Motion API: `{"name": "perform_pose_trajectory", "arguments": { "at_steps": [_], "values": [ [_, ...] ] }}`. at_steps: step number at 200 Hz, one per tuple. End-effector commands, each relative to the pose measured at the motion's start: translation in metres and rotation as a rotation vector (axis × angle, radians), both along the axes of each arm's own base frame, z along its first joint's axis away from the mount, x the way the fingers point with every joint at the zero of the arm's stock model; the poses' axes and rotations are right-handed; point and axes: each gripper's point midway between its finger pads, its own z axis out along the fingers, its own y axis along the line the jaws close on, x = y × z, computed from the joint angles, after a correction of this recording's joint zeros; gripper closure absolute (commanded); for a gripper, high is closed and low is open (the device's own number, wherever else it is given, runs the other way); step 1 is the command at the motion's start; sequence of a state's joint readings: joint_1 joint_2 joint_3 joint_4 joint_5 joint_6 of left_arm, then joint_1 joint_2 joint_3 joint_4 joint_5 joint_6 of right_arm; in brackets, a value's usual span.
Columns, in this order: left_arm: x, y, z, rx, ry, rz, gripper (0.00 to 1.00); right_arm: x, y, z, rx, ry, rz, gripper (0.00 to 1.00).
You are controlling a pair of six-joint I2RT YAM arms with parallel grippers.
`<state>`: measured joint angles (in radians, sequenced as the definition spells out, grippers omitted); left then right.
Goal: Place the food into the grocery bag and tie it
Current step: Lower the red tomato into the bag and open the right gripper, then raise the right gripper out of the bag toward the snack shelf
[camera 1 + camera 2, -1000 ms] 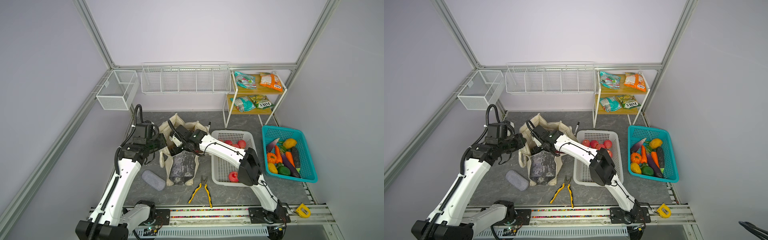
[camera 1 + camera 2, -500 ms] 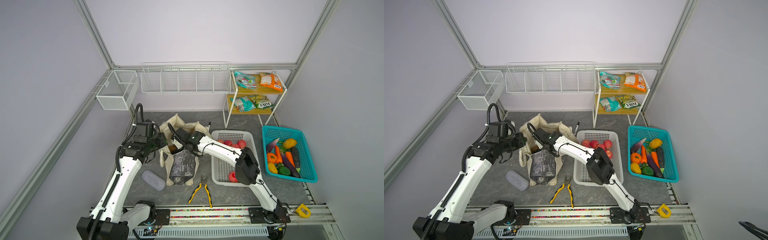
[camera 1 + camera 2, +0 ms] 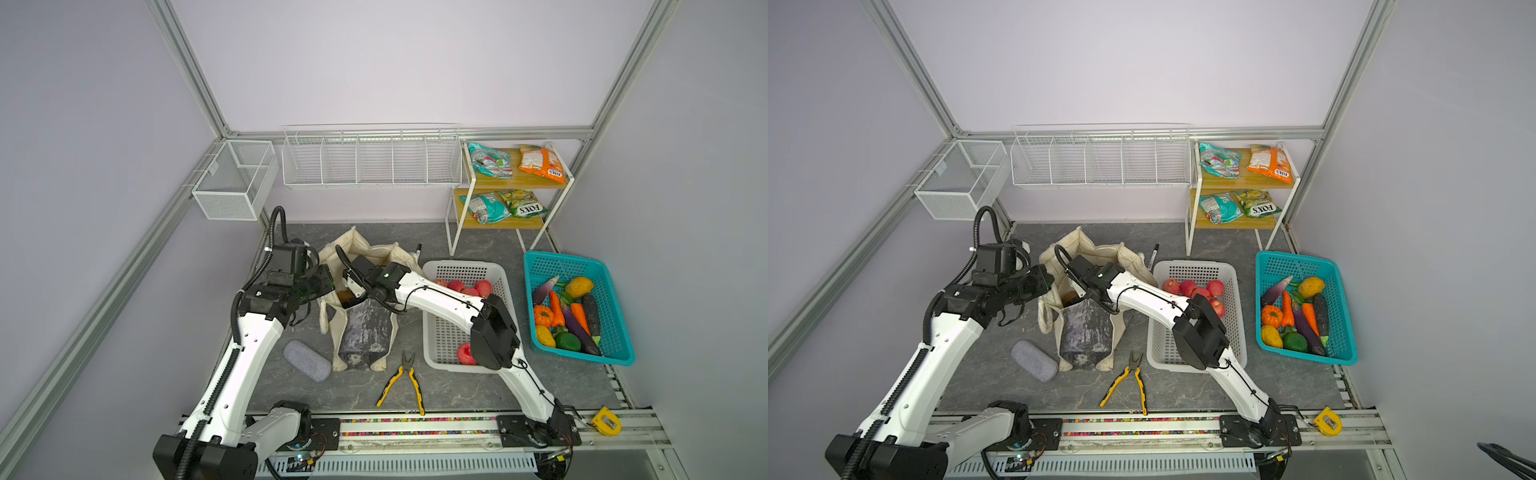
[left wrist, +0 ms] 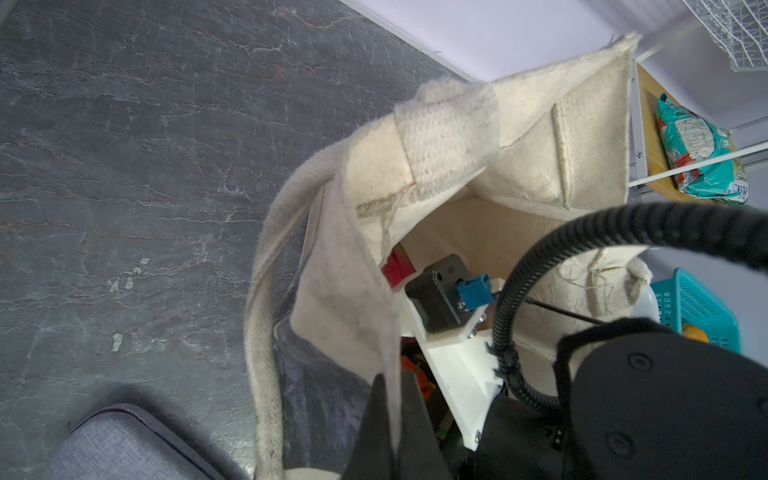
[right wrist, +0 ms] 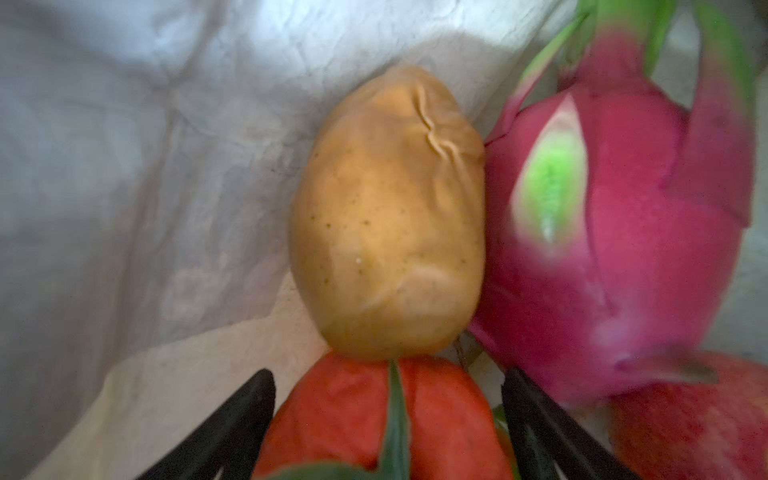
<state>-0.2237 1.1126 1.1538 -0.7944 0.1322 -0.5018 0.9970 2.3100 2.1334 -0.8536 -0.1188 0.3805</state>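
**A:** Quick one, where's the grocery bag sitting? Anything in it yet?

**B:** It's standing on the grey desk between the two arms. The dark mottled panel faces the front and the mouth opens upward. The right wrist view looks straight inside. There's a brown potato against the cream lining with a pink dragon fruit pressed up to one side of it. An orange-red fruit with a green leaf touches the potato's end, and a red apple peeks in at the edge.

**A:** Nice. And the grippers?

**B:** The left gripper is pinched together on the bag's rim, with the cloth squeezed flat between the fingers, and the mouth gapes wide. The right gripper is down inside the bag. Its jaws are spread apart with the orange-red fruit sitting between them. Honestly can't tell if either finger touches it, it's blurry down there.

**A:** What about the rest of the food?

**B:** A bunch of red apples are in the white basket just beside the bag. There's mixed veg in the teal basket further right. FOX'S packets are on the wooden shelf at the back. Yellow-handled pliers and a grey case lie on the desk near the bag's front.
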Motion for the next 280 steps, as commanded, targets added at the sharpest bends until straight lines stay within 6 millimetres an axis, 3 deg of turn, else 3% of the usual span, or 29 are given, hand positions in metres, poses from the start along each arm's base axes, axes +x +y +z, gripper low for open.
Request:
{"name": "perform_pose_trajectory", "arguments": {
  "at_steps": [1, 81, 159, 183, 217, 258, 280],
  "values": [
    [0.000, -0.002, 0.016, 0.001, -0.044, -0.018, 1.00, 0.009, -0.005, 0.033, 0.039, -0.078, -0.005, 0.12],
    [-0.010, 0.004, 0.017, 0.001, -0.057, 0.006, 1.00, 0.018, -0.015, 0.129, 0.161, -0.219, -0.044, 0.12],
    [-0.021, 0.009, 0.019, 0.004, -0.057, 0.024, 1.00, 0.048, -0.057, 0.234, 0.317, -0.377, -0.189, 0.12],
    [-0.023, 0.009, 0.018, -0.002, -0.051, 0.027, 1.00, 0.062, -0.082, 0.267, 0.362, -0.439, -0.263, 0.12],
    [-0.023, 0.009, 0.018, -0.002, -0.047, 0.027, 1.00, 0.088, -0.133, 0.305, 0.397, -0.544, -0.389, 0.12],
    [-0.023, 0.009, 0.016, -0.006, -0.045, 0.031, 1.00, 0.122, -0.211, 0.334, 0.489, -0.600, -0.568, 0.12],
    [-0.023, 0.009, 0.015, -0.007, -0.043, 0.032, 1.00, 0.143, -0.264, 0.344, 0.532, -0.617, -0.731, 0.12]
  ]
}}
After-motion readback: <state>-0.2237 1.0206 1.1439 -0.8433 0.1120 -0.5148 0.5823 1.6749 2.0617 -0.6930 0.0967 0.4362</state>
